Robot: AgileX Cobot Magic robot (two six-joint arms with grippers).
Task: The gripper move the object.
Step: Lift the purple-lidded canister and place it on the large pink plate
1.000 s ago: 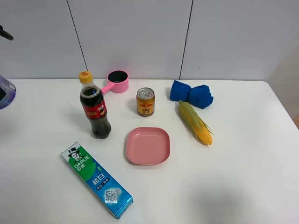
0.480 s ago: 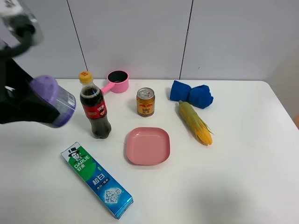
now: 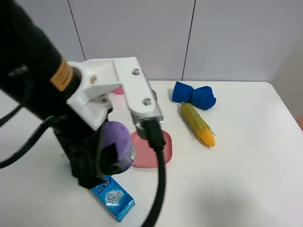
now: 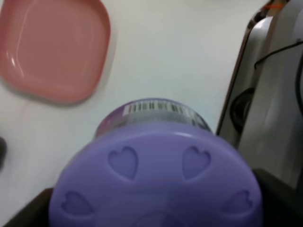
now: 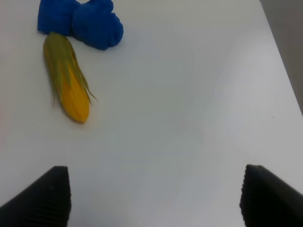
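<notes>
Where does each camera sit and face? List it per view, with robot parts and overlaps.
Exterior high: mounted high, facing down on the white table; the left arm fills its left side, left gripper clamping the purple container.
Left wrist: behind the left gripper, looking down past the container at the pink plate; its jaws show at the edges.
Right wrist: behind the right gripper, open, looking down at the corn and blue cloth.
Shared: exterior and left wrist both show container and plate.
</notes>
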